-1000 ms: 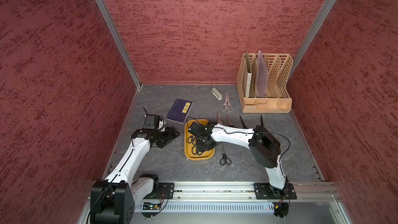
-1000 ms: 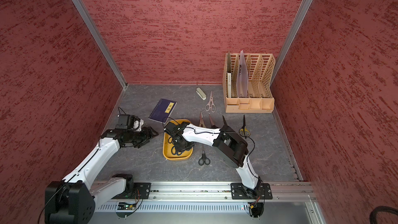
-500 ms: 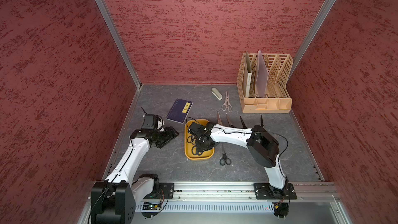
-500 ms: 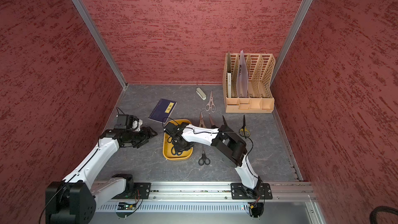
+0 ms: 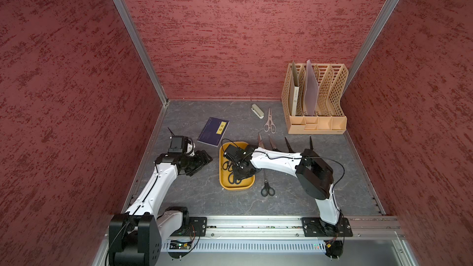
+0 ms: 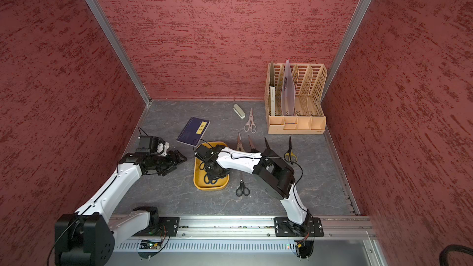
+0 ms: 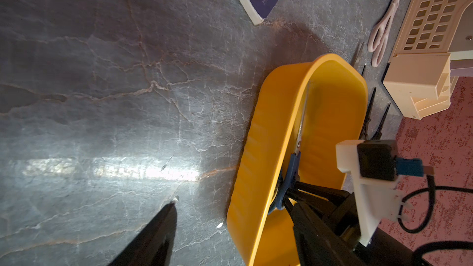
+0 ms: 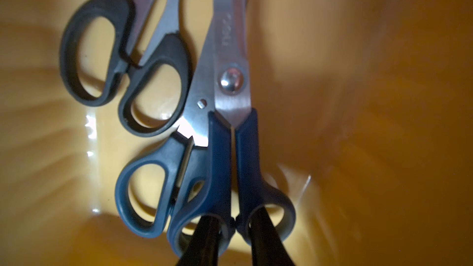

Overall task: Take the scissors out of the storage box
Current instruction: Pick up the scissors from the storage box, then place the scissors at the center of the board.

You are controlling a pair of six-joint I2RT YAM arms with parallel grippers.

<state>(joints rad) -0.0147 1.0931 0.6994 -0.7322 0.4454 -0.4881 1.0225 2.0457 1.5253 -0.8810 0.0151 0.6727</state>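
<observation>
Fingers (image 8: 204, 241) of the right pincer (image 8: 233, 222) poke into the two loops of a pair of dark-blue-handled scissors (image 8: 225, 134) with shiny steel blades, one black finger in each loop. The pincer is almost pressed together and pinches the handle bars between the loops. This pair lies in the shallow mustard-yellow plastic box (image 8: 358, 98), partly on top of a second pair (image 8: 143, 188) with a blue-grey handle. A third pair (image 8: 122, 60), with a black handle, lies just beside them in the box.

In a top view, another black-handled pair (image 5: 267, 188) lies shut on the grey stone-look table (image 5: 358, 165), just beside the box. The left pincer (image 5: 203, 161) is spread wide and holds nothing. It hovers just beside the box, on its other side.

Farther back, four more pairs (image 5: 272, 143) peek out from behind the right arm, with their tips pointing away. Behind them lies a pinkish-grey pair (image 5: 270, 124). Near it are a small grey-beige stapler (image 5: 257, 111), a flat dark-blue notebook (image 5: 213, 131) and a tall beige lattice file holder (image 5: 317, 103).
</observation>
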